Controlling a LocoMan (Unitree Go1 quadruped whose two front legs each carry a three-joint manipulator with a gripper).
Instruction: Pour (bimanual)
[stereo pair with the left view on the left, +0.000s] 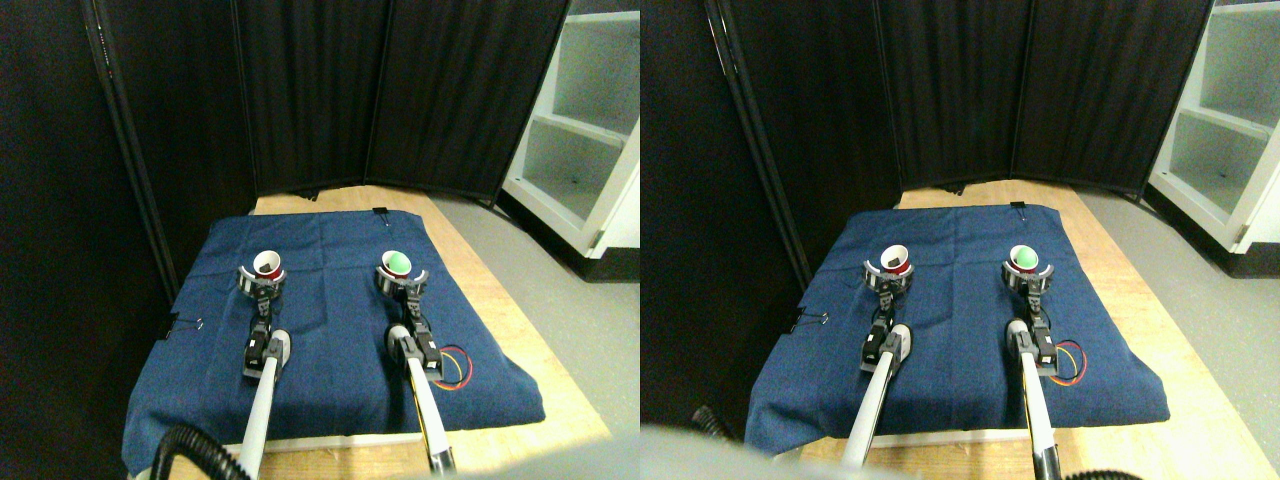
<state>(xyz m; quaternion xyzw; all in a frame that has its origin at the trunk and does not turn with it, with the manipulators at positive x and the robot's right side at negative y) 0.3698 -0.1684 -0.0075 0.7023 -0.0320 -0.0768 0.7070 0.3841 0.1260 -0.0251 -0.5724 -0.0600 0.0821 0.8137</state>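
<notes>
Two small cups are held above a blue cloth (330, 300). The left cup (267, 264) is red outside and white inside, and it looks empty. My left gripper (262, 281) is closed around its base. The right cup (398, 263) is white and holds a green ball. My right gripper (402, 282) grips that cup from below. Both cups are upright and roughly level with each other, about four cup widths apart.
The blue cloth covers a wooden table (510, 330). Black curtains (380, 90) close off the back and left. A white shelf unit (590, 120) stands at the right, over a grey floor (590, 330). Coloured wires (458, 366) loop beside my right arm.
</notes>
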